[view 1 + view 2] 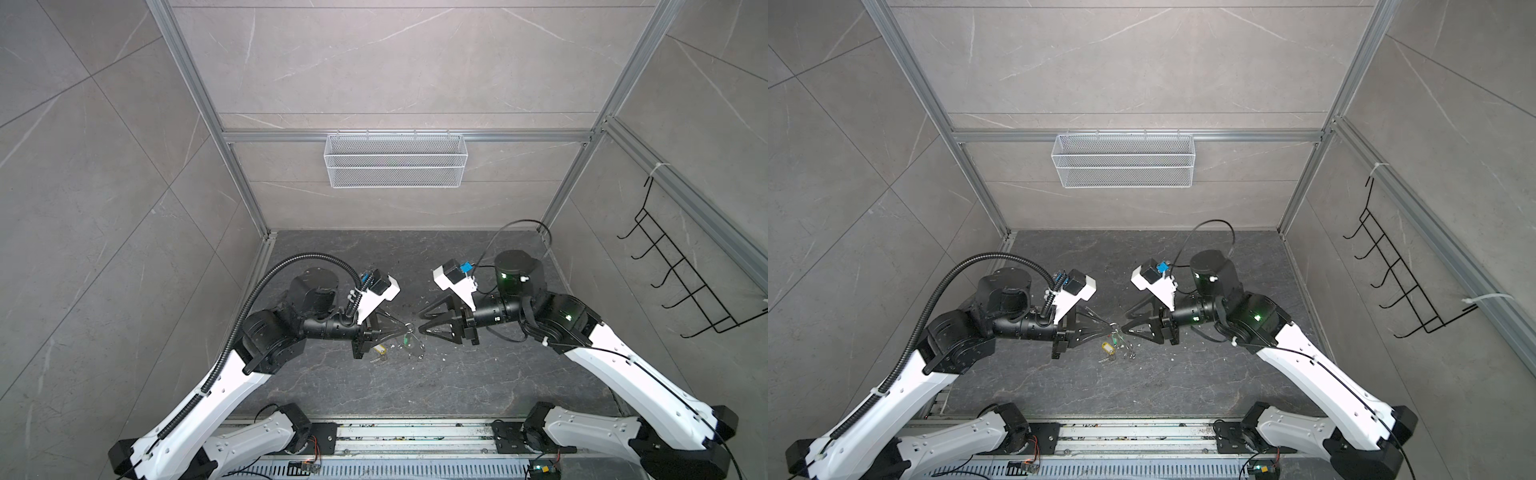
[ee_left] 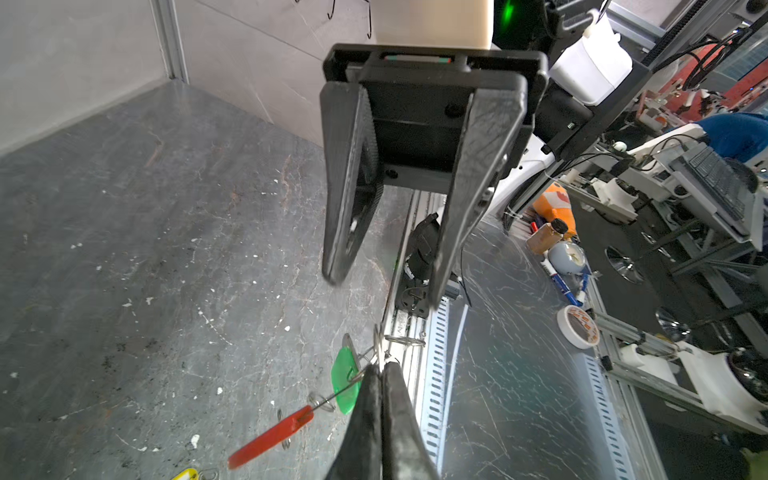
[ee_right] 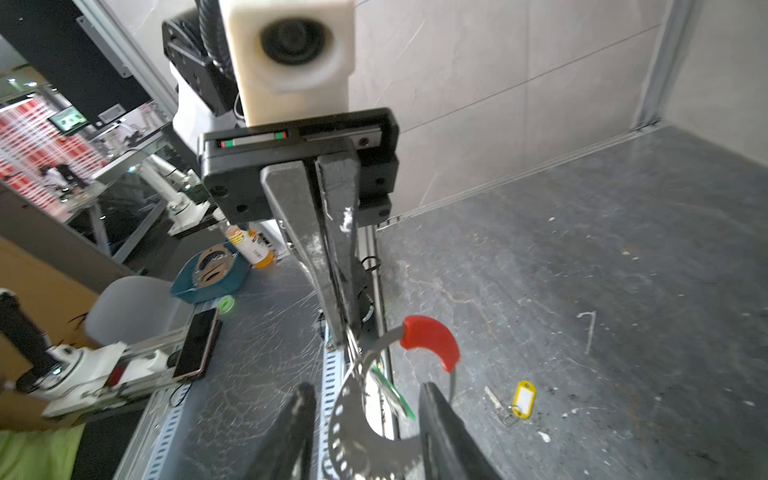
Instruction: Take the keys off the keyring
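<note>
1. Red plastic is seen on one arc of the keyring (image 3: 432, 336), which is held up off the table (image 3: 623, 249) by the left gripper (image 2: 380, 368), pinched tight on its thin wire.
2. The right gripper (image 2: 386, 289) is seen with its jaws apart, grasping nothing.
3. The green-tagged key (image 2: 345, 384) hangs on the ring. The yellow-tagged key (image 3: 523, 398) lies on the table.
4. If the green key is pulled hard, the wire could be tugged out of the pinch and dropped.
5. No writing can be read; the tag windows look blank.
</note>
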Robot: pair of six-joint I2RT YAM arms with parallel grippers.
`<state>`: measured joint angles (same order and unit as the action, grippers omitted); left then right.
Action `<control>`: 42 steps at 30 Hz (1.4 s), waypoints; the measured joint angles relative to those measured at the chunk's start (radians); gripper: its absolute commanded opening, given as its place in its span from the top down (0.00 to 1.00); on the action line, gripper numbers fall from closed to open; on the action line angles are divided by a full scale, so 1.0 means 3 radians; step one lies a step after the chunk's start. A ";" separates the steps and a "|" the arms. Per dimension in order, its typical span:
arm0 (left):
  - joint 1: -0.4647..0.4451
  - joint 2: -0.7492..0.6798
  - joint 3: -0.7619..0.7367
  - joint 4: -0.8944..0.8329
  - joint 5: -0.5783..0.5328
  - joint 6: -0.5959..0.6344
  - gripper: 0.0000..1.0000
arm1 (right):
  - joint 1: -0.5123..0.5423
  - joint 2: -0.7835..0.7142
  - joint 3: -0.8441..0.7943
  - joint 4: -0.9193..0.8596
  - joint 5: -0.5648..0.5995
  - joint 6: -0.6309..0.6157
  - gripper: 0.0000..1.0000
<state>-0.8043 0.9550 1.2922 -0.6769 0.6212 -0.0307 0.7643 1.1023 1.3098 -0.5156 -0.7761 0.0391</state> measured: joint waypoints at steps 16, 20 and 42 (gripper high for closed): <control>0.0000 -0.0515 -0.0615 0.1180 -0.0332 -0.0155 1.00 | 0.0518 -0.0210 -0.0553 0.0601 0.1127 -0.0017 0.49; 0.0000 -0.0497 -0.0621 0.1254 -0.0336 -0.0200 1.00 | 0.0660 -0.0195 -0.0552 0.0710 0.1303 -0.0061 0.46; 0.0000 -0.0469 -0.1189 0.1467 -0.0749 -0.0500 1.00 | 0.0762 -0.0551 -0.1170 0.1013 0.2398 0.0053 0.48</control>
<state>-0.8043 0.8143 0.9356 -0.2367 0.3965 -0.1806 0.9928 0.9371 0.9588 -0.2115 -0.0566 0.0551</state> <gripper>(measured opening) 0.049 0.516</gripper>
